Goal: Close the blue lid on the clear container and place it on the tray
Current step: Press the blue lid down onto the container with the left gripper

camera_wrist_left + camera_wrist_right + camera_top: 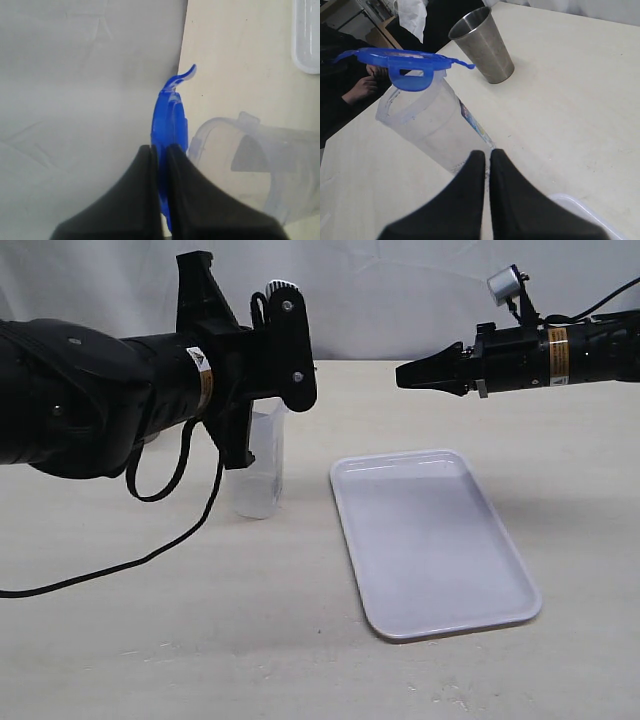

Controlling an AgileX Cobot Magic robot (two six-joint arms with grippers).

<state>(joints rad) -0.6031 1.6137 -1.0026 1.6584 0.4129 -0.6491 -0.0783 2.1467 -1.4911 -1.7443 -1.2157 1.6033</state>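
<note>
left end effector (161, 148) pinched blue lid (170, 117) edge-on, above clear container (261, 476) mouth | right end effector (401, 374) pressed together, empty | clear container at 9 o'clock of tray (430, 540) | counts: 1 blue lid, 1 clear container, 1 tray, 1 metal cup (484, 46)

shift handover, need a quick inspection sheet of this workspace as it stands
surface: pale table, faint scuffs near the front edge
job's things: clear container upright beside the tray, which holds nothing; blue lid held at the container's mouth, not seated
clutter: metal cup upright near the container
grippers: left gripper shut on the lid's edge; right gripper shut, empty, raised off the table
cables: black cable from the left arm trailing across the table
surroundings: white backdrop; a person's hand beyond the table edge
</note>
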